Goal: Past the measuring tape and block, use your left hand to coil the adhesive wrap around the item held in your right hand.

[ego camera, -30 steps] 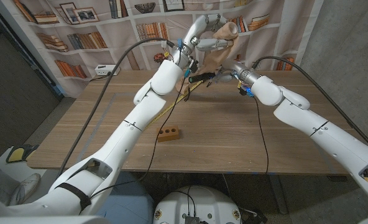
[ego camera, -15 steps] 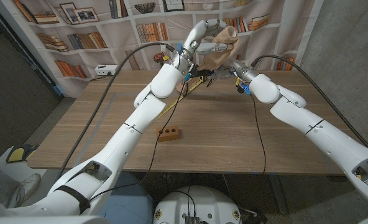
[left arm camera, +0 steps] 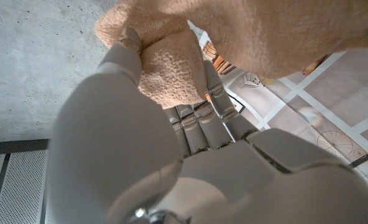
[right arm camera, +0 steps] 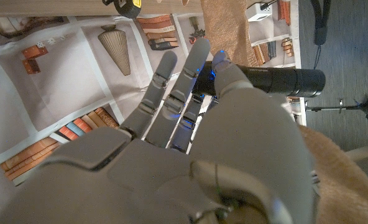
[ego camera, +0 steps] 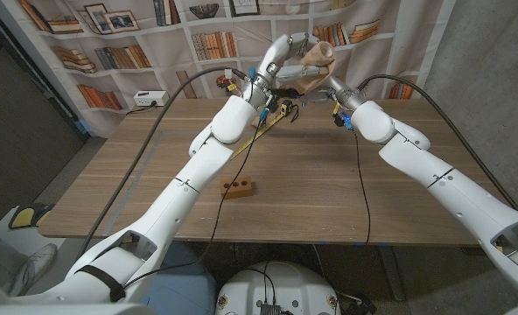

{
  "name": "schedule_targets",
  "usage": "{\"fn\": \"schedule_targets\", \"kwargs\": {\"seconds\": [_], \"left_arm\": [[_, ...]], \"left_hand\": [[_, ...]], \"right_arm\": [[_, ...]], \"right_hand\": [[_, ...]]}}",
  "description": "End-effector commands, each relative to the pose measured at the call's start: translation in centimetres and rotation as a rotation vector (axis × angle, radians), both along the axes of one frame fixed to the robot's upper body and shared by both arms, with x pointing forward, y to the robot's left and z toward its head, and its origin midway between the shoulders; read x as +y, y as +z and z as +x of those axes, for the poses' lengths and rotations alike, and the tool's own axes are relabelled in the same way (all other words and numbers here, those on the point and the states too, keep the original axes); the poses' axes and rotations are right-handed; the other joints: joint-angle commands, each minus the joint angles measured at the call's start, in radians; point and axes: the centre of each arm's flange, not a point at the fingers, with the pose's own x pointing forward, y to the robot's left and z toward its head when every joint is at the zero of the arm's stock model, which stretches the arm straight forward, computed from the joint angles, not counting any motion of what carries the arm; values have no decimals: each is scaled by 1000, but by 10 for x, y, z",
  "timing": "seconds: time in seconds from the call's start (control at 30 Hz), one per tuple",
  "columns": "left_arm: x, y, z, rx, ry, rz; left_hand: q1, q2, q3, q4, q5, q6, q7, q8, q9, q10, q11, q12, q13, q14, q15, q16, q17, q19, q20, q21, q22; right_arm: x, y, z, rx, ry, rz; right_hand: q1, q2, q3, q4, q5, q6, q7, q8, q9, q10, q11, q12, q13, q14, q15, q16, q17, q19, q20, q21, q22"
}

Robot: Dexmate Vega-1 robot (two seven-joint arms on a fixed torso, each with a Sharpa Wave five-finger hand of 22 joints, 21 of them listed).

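Both hands are raised above the table's far side. My left hand (ego camera: 283, 51) grips the tan adhesive wrap (ego camera: 317, 58), whose fuzzy end bunches between its fingers (left arm camera: 196, 93) as the wrap (left arm camera: 171, 68) drapes over them. Just below, my right hand (ego camera: 322, 86) holds a black cylindrical item (ego camera: 288, 92); in the right wrist view that black cylinder (right arm camera: 277, 81) sticks out past my right hand (right arm camera: 190, 124), with the wrap (right arm camera: 224, 25) hanging beside it. The yellow measuring tape (ego camera: 274, 115) lies under the hands, and the wooden block (ego camera: 238, 187) sits nearer me.
The tape's yellow strip (ego camera: 244, 144) runs across the wooden table (ego camera: 329, 192) towards the block. A bookshelf backdrop (ego camera: 128, 52) stands behind the table, with a white power strip (ego camera: 148, 97) at the table's far left edge.
My left hand has carried the wrap down over the black item, and the loose hanging wrap has drawn in tighter. My right hand has shifted slightly left and up.
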Motion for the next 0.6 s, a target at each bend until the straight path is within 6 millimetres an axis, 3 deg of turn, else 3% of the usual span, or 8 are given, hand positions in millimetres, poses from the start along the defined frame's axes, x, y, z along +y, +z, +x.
{"fn": "schedule_targets", "kwargs": {"seconds": [0.03,0.6], "left_arm": [[6,-10,-1,25,-28,-25],[15,-28,1,65,-33,-40]], "left_hand": [[207,215,9,13,-2,2,0,24,11,8,1,-2,5,17,-13,1,4,-7,-1,9,-3],[209,215,10,12,-2,-2,1,26,9,10,0,-6,8,16,-13,-2,8,-14,-1,26,-25]], "right_arm": [[-5,9,-7,-8,-4,107],[-6,12,-12,20,23,178]], "right_hand": [[6,9,39,32,4,88,92,7,5,323,15,6,148,6,-14,5,3,1,-50,6,3],[10,9,39,32,5,87,93,6,6,323,19,6,149,5,-14,4,1,2,-48,7,2]]}}
